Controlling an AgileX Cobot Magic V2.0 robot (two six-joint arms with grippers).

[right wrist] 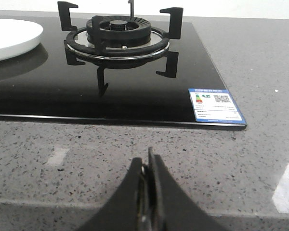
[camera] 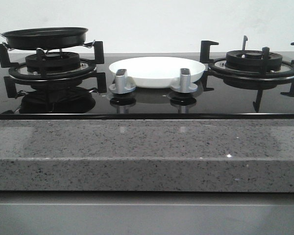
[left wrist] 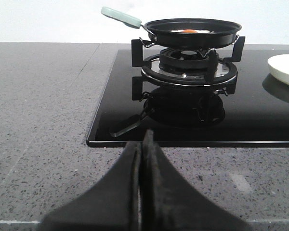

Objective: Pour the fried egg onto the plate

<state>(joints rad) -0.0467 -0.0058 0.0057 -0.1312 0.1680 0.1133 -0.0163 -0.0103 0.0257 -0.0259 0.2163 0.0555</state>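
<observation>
The fried egg lies in a black frying pan on the left burner; only its pale edge and orange patch show over the pan rim. The pan's pale green handle sticks out to one side. The white plate sits on the glass hob between the two burners, behind the knobs; its edge also shows in both wrist views. My left gripper is shut and empty over the stone counter, short of the hob. My right gripper is likewise shut and empty over the counter.
Two silver knobs stand in front of the plate. The right burner with its black pan supports is bare. A blue label is stuck on the hob's corner. The speckled grey counter runs along the front.
</observation>
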